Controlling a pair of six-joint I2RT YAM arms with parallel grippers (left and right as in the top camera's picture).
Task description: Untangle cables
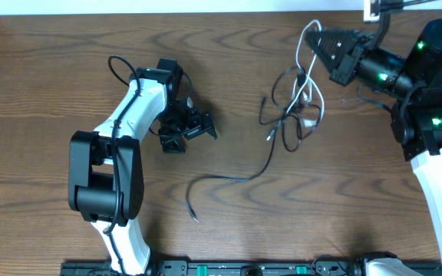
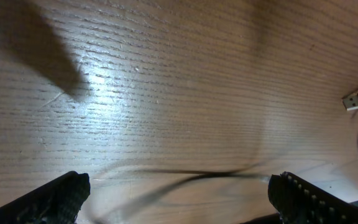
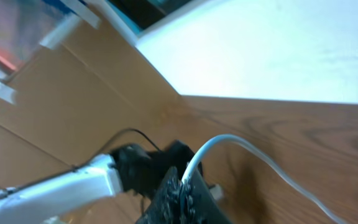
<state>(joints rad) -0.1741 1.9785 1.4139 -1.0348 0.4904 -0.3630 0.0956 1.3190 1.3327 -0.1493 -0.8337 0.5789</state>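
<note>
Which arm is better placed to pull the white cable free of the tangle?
Right. The right pincer is shut on the white cable high above the tangle; the left pincer is open, well apart.

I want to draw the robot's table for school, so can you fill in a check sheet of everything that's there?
Surface: brown wooden table, dry and unmarked where it shows.
Job's things: white cable and black cables bunched in one tangle on the right; a loose black end trails toward the front.
Clutter: nothing seen.
Pincers: left pincer wide open, holding nothing; right pincer shut on the white cable.
Cables: the robot's own thick black cable loops off the left arm.
Surroundings: white panel along the far edge.
</note>
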